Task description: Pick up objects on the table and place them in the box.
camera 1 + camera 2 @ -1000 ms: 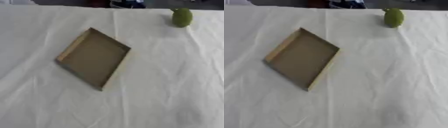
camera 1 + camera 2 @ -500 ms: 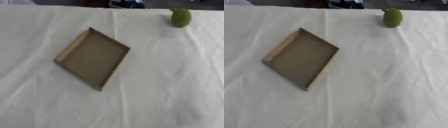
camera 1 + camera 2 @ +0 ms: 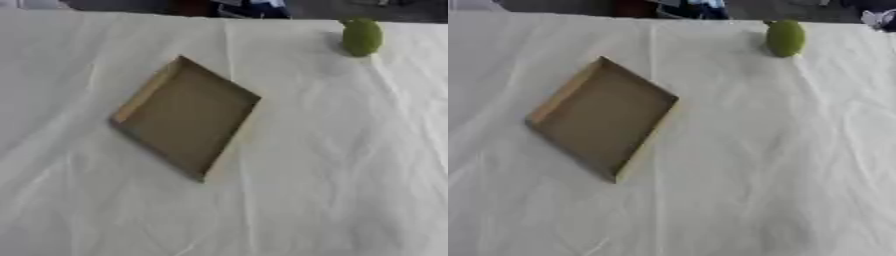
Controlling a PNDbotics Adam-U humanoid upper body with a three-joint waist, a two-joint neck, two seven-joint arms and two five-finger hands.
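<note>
Neither hand shows in either view, so whether their fingers are spread or curled cannot be told; both arms are out of sight below or beside the pictures. Outward from there lies the tabletop [image 3: 350, 165], draped in a wrinkled white cloth; on it, left of centre, sits a shallow brown cardboard box [image 3: 185, 116], open on top, empty, and turned so its corners point like a diamond, its sides about equal in length. Well apart from it, at the far right edge of the cloth, stands a small green rounded fruit-like object [image 3: 785, 37], upright, with nothing touching it; it is the only loose thing visible to pick. Judging by position, the right hand has the shorter reach to it, then a carry leftward and nearer to the box. Only the right eye view shows a pale scrap at its upper right corner, too unclear to name.
</note>
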